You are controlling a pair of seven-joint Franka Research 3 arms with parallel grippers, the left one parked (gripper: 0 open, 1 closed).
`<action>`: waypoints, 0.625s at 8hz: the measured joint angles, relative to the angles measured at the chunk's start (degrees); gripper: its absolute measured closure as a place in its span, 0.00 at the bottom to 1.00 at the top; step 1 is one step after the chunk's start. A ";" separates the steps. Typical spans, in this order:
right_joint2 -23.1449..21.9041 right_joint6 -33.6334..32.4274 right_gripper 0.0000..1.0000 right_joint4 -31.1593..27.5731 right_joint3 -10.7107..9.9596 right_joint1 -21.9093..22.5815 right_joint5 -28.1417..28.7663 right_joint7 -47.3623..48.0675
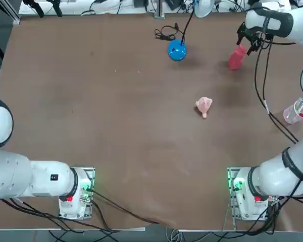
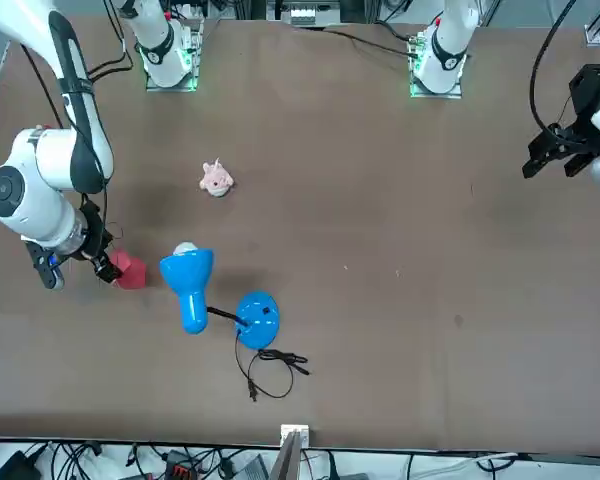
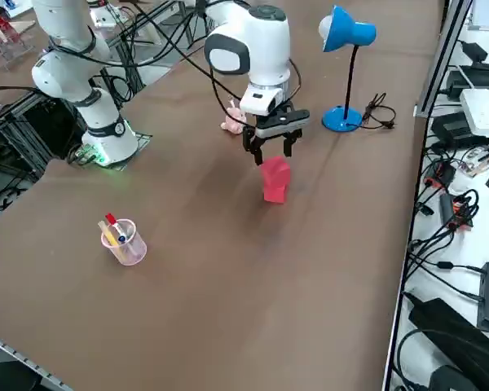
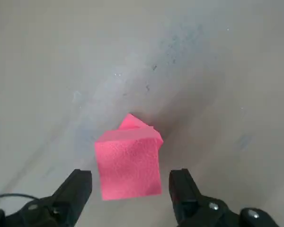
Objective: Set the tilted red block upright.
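Note:
The red block [image 1: 236, 59] stands on the brown table at the far right, taller than wide; in the right side view the red block [image 3: 275, 180] looks close to upright. My right gripper [image 3: 270, 148] hangs open just above it, fingers pointing down. In the wrist view the two black fingertips [image 4: 80, 182] sit on either side of the red block [image 4: 128, 158] with a gap at each side, touching nothing. From the front, the red block [image 2: 130, 270] shows beside my right gripper [image 2: 102, 262].
A blue desk lamp [image 1: 177, 50] with its cable [image 1: 165, 33] stands left of the block at the far edge. A pale pink lumpy object [image 1: 204, 106] lies nearer the middle. A clear cup with pens [image 1: 295, 112] sits at the right edge.

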 joint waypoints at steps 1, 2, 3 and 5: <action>0.05 0.24 0.00 -0.19 0.01 0.00 0.00 0.07; 0.13 0.56 0.00 -0.23 0.04 0.01 0.00 0.09; 0.32 0.84 0.01 -0.25 0.12 0.02 0.00 0.11; 1.17 1.34 0.00 -0.26 0.39 0.04 0.00 0.16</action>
